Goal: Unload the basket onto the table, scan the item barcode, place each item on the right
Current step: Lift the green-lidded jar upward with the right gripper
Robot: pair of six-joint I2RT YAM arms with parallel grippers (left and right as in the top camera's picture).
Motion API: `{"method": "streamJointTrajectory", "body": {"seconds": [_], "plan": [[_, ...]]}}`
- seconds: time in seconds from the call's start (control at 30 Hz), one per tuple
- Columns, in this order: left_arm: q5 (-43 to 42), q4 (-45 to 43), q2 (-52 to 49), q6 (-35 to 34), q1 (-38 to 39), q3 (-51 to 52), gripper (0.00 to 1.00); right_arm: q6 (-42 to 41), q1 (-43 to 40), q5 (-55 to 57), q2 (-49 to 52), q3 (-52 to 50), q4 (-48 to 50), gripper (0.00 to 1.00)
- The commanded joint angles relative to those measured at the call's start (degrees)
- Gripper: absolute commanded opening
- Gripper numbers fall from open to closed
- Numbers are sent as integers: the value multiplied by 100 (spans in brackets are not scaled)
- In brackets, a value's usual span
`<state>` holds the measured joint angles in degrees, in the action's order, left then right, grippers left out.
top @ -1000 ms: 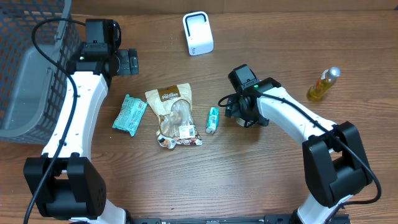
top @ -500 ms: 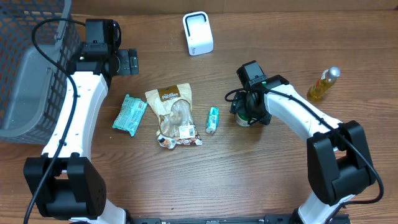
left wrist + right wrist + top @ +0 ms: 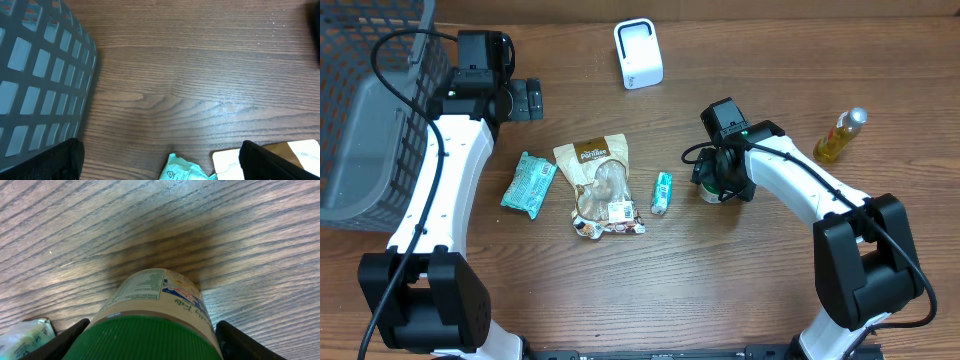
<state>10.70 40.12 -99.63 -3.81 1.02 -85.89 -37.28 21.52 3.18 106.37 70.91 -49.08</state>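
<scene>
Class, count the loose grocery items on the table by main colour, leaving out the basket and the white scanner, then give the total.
Teal: 2 (teal packet, small teal item)
Brown: 1 (brown pouch)
Yellow: 1 (yellow bottle)
Green-lidded: 1 (jar)
Total: 5

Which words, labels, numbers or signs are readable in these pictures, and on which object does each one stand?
On the crumpled pale green wrapper: a recycling triangle sign; the mark inside is unreadable.
On the brown pouch: white brand lettering, too small to read.
On the green-lidded round jar: printed label, too blurred to read.
</scene>
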Motion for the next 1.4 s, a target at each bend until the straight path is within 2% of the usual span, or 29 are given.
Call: {"method": "streamJointTrajectory", "body": {"seconds": [0.0, 0.53, 0.57, 0.6, 0.63, 0.67, 0.93, 1.13, 1.2, 1.37], "plan": [[17, -2, 103, 127, 17, -116, 100, 15, 59, 22, 7, -46, -9, 75], [17, -2, 103, 127, 17, -116, 100, 17, 59, 142, 7, -46, -199, 75], [17, -2, 103, 127, 17, -116, 100, 17, 59, 142, 7, -46, -201, 74], [17, -2, 103, 127, 17, -116, 100, 17, 59, 140, 7, -42, -203, 69], [17, -2, 103, 127, 17, -116, 100, 17, 59, 133, 4, -17, -232, 59], [17, -2, 103, 127, 17, -116, 100, 17, 59, 116, 4, 9, -254, 55], [17, -2, 103, 125, 17, -116, 100, 15, 52, -85, 4, 553, -868, 50], [17, -2, 103, 127, 17, -116, 100, 20, 52, -903, 4, 1351, -1729, 50], [17, -2, 103, 127, 17, -116, 100, 20, 52, -1292, 4, 1447, -1906, 53], [17, -2, 103, 127, 17, -116, 100, 17, 52, -2269, 4, 1447, -2321, 53]]}}
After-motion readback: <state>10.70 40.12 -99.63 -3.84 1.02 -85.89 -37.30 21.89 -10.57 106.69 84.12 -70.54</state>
